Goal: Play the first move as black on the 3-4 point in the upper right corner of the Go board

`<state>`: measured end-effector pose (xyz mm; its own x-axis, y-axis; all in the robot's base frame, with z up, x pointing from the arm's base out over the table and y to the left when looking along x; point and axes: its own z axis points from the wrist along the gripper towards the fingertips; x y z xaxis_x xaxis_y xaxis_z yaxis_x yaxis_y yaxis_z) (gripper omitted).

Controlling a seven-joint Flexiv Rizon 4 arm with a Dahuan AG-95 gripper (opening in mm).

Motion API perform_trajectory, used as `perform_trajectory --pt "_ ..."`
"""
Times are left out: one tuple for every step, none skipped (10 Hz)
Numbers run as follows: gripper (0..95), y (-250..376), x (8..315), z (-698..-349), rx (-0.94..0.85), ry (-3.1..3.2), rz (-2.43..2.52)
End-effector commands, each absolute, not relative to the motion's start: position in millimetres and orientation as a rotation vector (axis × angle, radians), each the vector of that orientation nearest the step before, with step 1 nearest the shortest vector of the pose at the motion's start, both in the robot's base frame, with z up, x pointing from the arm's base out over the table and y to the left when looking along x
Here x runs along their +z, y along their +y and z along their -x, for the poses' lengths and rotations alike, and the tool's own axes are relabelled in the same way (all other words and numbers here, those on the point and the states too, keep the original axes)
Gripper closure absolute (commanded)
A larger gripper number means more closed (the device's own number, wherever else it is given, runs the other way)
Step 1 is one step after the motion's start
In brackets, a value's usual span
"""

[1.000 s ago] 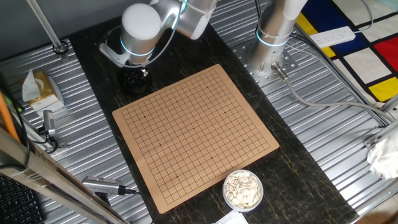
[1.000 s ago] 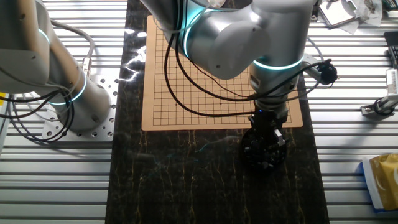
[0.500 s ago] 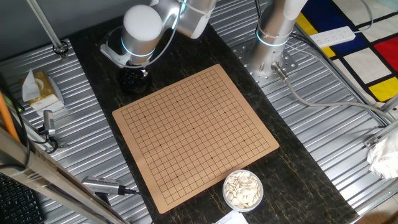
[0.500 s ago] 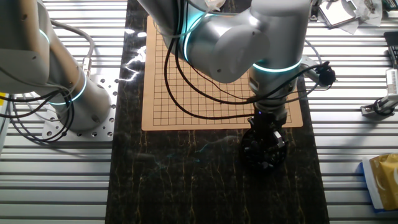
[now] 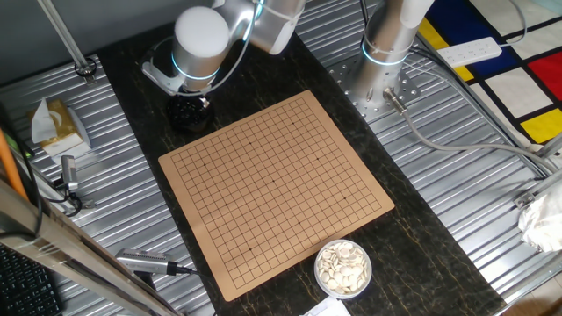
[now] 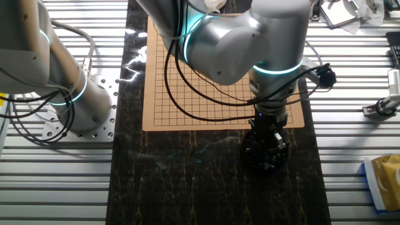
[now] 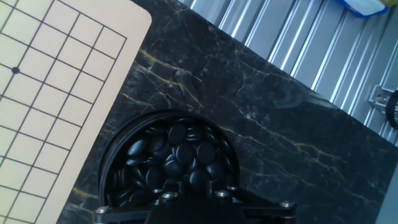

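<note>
Hovering gripper (image 6: 265, 145): held directly above the bowl of black stones (image 7: 169, 163), just off one corner of the Go board (image 5: 274, 188)
Gripper state: cannot be told; the fingertips are hidden under the hand's dark body at the lower edge of the hand view, and the wrist covers them in both fixed views
Black stones (image 7: 177, 157): many glossy stones are seen heaped in the round dark bowl; no single stone can be seen held
Bowl of black stones: stood on the dark marble mat (image 7: 267, 112), just beside the board's corner but not on it
Go board: laid flat on the mat, its grid bare of stones in every part that can be seen
3-4 point: not marked on the board; its crossing cannot be singled out with certainty in these views
Star dot (image 7: 15, 70): one printed dot is seen near the board corner in the hand view
Bowl of white stones (image 5: 342, 267): placed at the board's opposite corner, well apart from the gripper
Arm (image 6: 240, 40): bent over the board's edge, with a lit cyan ring at the wrist joint
</note>
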<state>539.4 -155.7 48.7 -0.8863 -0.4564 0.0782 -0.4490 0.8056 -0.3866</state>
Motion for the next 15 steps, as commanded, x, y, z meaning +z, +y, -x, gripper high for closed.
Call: perform_trajectory --pt "76.0 -156.2 49.9 -538.2 -0.632 2.95 0.748" --pt "76.0 -156.2 49.9 -538.2 -0.632 2.947 0.752" --pt "76.0 -156.2 50.0 -538.2 -0.633 2.939 0.759" --pt "76.0 -156.2 50.0 -538.2 -0.633 2.934 0.765" --pt "76.0 -156.2 50.0 -538.2 -0.632 2.931 0.771" --pt "76.0 -156.2 50.0 -538.2 -0.63 2.926 0.777" --pt "76.0 -156.2 49.9 -538.2 -0.63 2.923 0.779" --pt "76.0 -155.8 49.8 -538.3 -0.632 2.913 0.783" --pt "76.0 -154.5 49.3 -538.8 -0.633 2.905 0.788" --pt "76.0 -153.9 48.2 -539.2 -0.633 2.903 0.786" --pt "76.0 -154.4 46.1 -539.6 -0.634 2.9 0.778" --pt "76.0 -154.7 45.0 -539.8 -0.636 2.895 0.774" --pt "95.0 -154.7 44.8 -539.8 -0.637 2.892 0.774" --pt "95.0 -154.8 44.5 -539.9 -0.637 2.89 0.774" --pt "95.0 -155.0 43.9 -540.0 -0.635 2.888 0.768"
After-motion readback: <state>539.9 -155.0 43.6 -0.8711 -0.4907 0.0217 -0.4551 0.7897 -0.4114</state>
